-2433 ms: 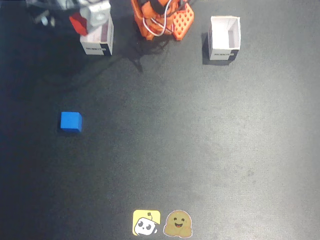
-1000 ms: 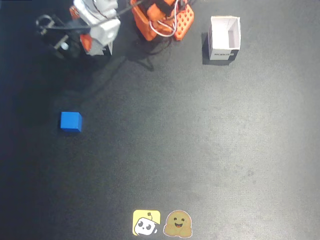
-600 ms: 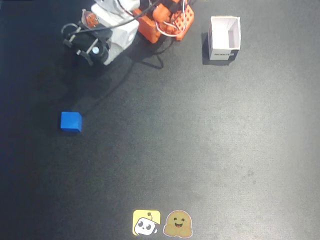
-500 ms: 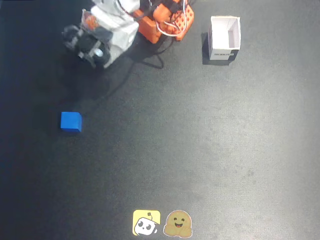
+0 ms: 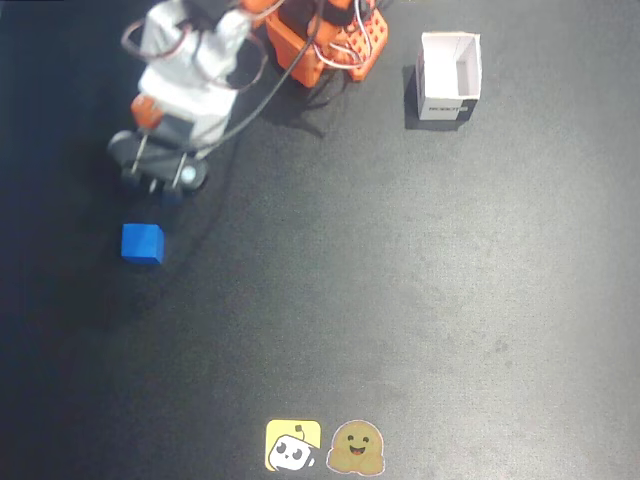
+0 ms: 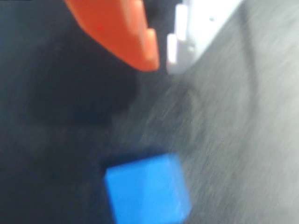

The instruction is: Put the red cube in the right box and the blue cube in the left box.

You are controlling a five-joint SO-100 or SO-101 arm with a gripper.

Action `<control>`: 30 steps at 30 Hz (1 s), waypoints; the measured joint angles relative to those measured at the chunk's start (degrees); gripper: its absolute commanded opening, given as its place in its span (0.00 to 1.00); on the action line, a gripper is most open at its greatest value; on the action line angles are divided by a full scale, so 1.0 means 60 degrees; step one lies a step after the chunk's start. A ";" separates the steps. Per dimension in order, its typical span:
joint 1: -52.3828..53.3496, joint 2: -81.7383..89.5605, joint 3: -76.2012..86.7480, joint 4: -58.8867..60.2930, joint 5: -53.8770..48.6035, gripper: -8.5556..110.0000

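Observation:
The blue cube (image 5: pixel 142 243) lies on the dark mat at the left of the fixed view; the wrist view shows it blurred as the blue cube (image 6: pixel 147 191) low in the frame. My gripper (image 5: pixel 152 188) hangs just above it in the fixed view, apart from it. In the wrist view my gripper (image 6: pixel 161 63) enters from the top, its orange and white fingertips nearly together with nothing between them. A white box (image 5: pixel 447 104) stands at the back right, its top open. The red cube is out of view. My arm covers the spot where the other box stood.
The arm's orange base (image 5: pixel 335 45) with loose wires sits at the back centre. Two cartoon stickers (image 5: pixel 293 445) lie at the front edge. The mat is dark grey.
The arm has swung from the back left down toward the blue cube. The red cube seen at the gripper over the left box earlier no longer shows. The blue cube has not moved.

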 measured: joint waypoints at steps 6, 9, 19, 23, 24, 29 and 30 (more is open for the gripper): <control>-0.0015 -0.2241 -0.1260 -0.0703 -0.0396 0.07; -0.0044 -0.2959 -0.1611 -0.0952 -0.0498 0.08; -0.0586 -0.3677 -0.1787 -0.1421 -0.0674 0.19; -0.0571 -0.3794 -0.1802 -0.1494 -0.0732 0.21; -0.0542 -0.3867 -0.1919 -0.1509 -0.0732 0.22; -0.0688 -0.4102 -0.2183 -0.1699 -0.1011 0.24; -0.0703 -0.4146 -0.2197 -0.1729 -0.1040 0.24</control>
